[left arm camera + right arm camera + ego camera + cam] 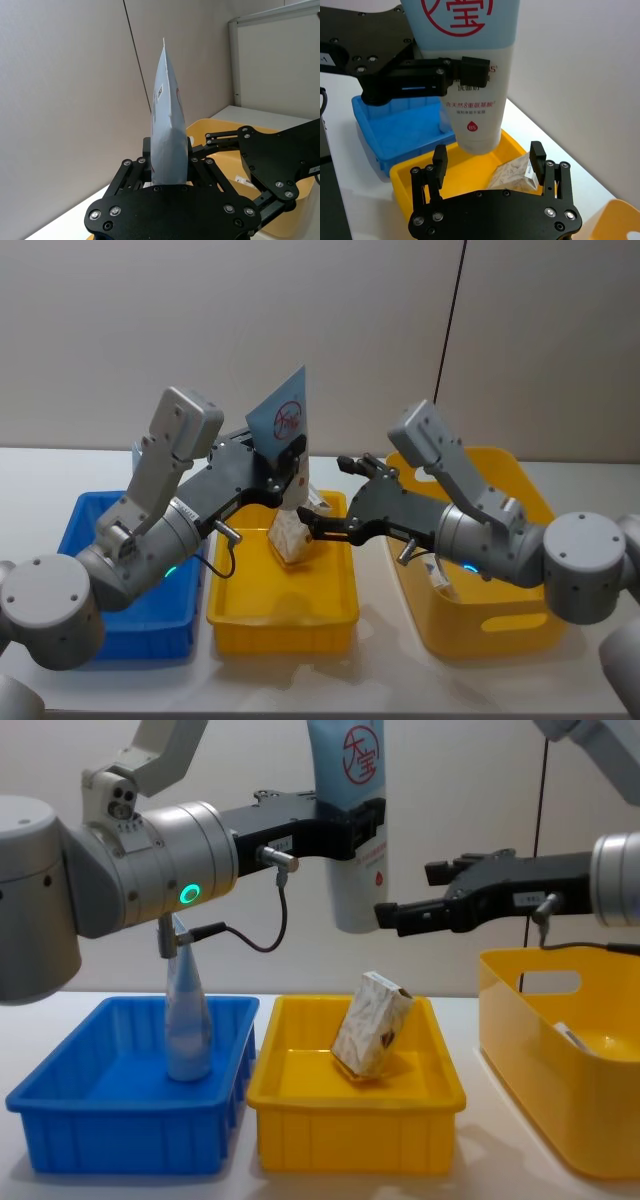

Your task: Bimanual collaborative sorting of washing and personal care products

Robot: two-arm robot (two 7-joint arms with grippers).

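We see left gripper (pixel 352 825) jaws clamped mid-body on red-circle tube (pixel 358 780), upright above yellow tray (pixel 350 1105): handover pose, we reckon. Right gripper (pixel 408 892) jaws apart beside tube's lower end, free to take. Patterned carton (pixel 372 1023) leans in tray.

Grey jointed arms (pixel 180 440), glowing green ring (pixel 188 895)

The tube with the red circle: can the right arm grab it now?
Probably yes. The right gripper is open beside the tube, which the left gripper holds in the air; nothing is between them.
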